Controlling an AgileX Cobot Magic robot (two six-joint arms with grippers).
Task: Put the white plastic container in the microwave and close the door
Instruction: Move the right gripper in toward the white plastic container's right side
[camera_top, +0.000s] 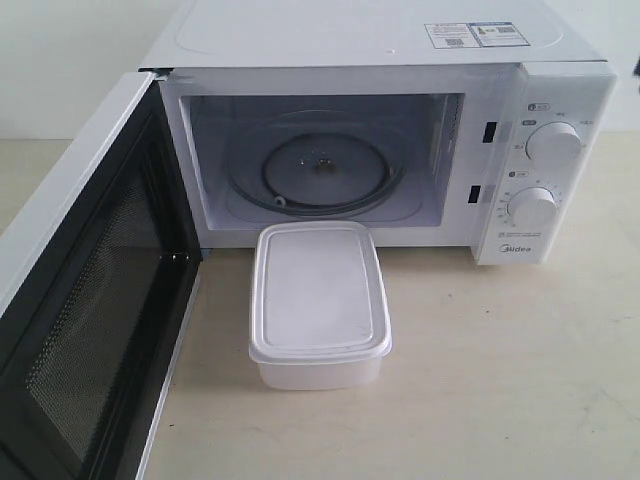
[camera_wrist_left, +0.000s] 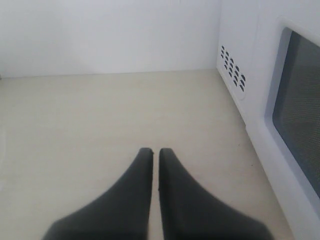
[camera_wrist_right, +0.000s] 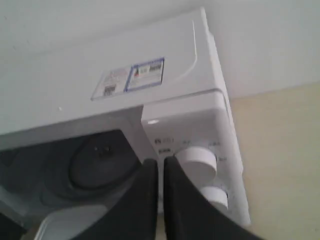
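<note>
White plastic container (camera_top: 320, 300) sits lidded on the table (camera_top: 500, 380), just before the microwave (camera_top: 560, 170) cavity. Door (camera_top: 90, 300) stands wide open, likely staged for a straight push inward. Left end effector (camera_wrist_left: 155, 150) and right end effector (camera_wrist_right: 161, 162) are both narrow and empty.

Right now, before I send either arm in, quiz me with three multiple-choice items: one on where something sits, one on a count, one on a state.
1. Where is the white plastic container relative to the microwave?
A. Inside it
B. On the table, in front of its opening
C. On top of it

2. How many round knobs does it have?
A. One
B. Three
C. Two

3. The door is:
A. Open, swung left
B. Fully shut
C. Missing

Answers: 1 B, the lidded container stands on the table just outside the opening; 2 C, one knob sits above the other; 3 A, the door's black inner face shows in the exterior view.
</note>
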